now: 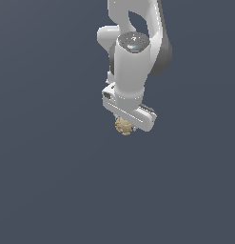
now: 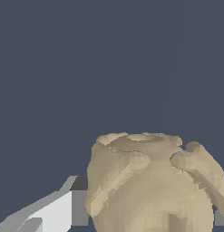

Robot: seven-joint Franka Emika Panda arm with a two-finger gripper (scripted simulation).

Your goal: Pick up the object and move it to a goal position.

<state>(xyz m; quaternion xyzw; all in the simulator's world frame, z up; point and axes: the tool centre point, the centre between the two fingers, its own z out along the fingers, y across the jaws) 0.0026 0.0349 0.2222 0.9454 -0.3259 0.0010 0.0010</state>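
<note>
The object (image 1: 122, 126) is a small tan lumpy ball with a pitted surface. In the exterior view it peeks out from under the white hand of the arm. My gripper (image 1: 127, 123) points downward, and its fingers are mostly hidden by the hand. In the wrist view the object (image 2: 149, 181) fills the space between the fingers (image 2: 54, 213). One white and grey finger presses on one side of it, and a sliver of the other finger shows at the opposite side. The gripper (image 2: 152, 219) is shut on the object.
A plain dark blue-grey surface (image 1: 43, 181) lies all around and beneath the arm. The white arm links (image 1: 133, 52) rise above the hand. No other object is in view.
</note>
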